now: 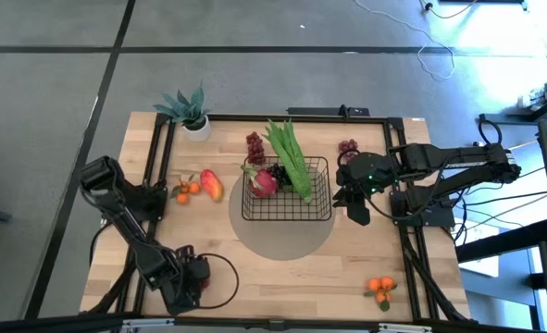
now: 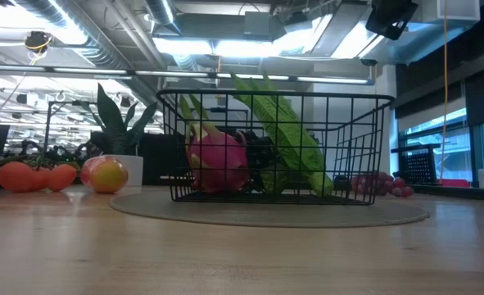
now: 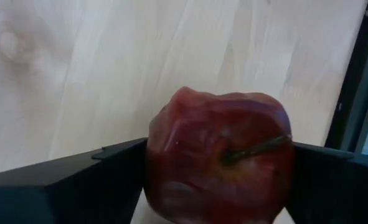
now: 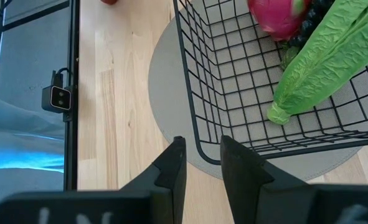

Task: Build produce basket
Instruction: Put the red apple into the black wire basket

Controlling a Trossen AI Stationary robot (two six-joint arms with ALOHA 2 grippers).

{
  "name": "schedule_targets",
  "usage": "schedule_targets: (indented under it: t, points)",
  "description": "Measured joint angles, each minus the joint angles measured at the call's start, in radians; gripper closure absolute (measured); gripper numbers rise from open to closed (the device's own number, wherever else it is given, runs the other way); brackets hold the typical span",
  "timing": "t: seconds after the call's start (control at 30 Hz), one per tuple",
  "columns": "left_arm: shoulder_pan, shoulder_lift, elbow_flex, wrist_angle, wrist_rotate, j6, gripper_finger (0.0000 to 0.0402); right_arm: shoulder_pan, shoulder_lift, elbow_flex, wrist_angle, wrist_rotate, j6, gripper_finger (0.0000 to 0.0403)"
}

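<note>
The black wire basket (image 1: pixel 287 218) stands on a round grey mat (image 1: pixel 282 242) at mid table. It holds a pink dragon fruit (image 1: pixel 262 181), dark grapes (image 2: pixel 260 154) and a long green romaine lettuce. My left gripper (image 1: pixel 185 277), at the table's near left, is shut on a red apple (image 3: pixel 221 155). My right gripper (image 1: pixel 356 208) hangs just right of the basket's near right corner (image 4: pixel 199 149), its fingers a narrow gap apart and empty. A mango (image 1: pixel 212 185) and small oranges (image 1: pixel 187 190) lie left of the basket. My left gripper pinches the red apple between its two fingers (image 3: pixel 59 186), one on each of its opposite sides (image 3: pixel 155 168). The apple's stem (image 3: pixel 258 148) lies sideways, across the gap. Whether the apple rests on the table or is lifted clear, I cannot tell.
A teal plant in a white pot (image 1: pixel 188 111) stands at the far left. Red grape bunches (image 1: pixel 254 143) lie behind the basket and at its far right (image 1: pixel 348 146). More small oranges (image 1: pixel 380 289) lie at the near right. Black frame rails run along the table's sides.
</note>
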Motion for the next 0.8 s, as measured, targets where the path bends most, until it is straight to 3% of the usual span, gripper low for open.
schedule_targets:
  t: [0.13, 0.27, 0.5, 0.8]
  points:
    - [0.022, -0.002, 0.0, 0.001, 0.022, -0.001, 0.0179, 0.0, 0.0, 0.0, 0.0, 0.0, 0.0, 0.0318]
    - [0.049, -0.016, 0.007, -0.001, 0.066, 0.006, 0.018, 0.0, 0.0, 0.0, 0.0, 0.0, 0.0, 0.0318]
    - [0.123, -0.141, 0.038, -0.01, 0.036, -0.001, 0.018, 0.0, 0.0, 0.0, 0.001, 0.0, 0.0, 0.0318]
    - [0.335, -0.282, 0.175, -0.174, 0.018, 0.044, 0.018, 0.0, 0.0, 0.0, 0.008, 0.0, 0.0, 0.0318]
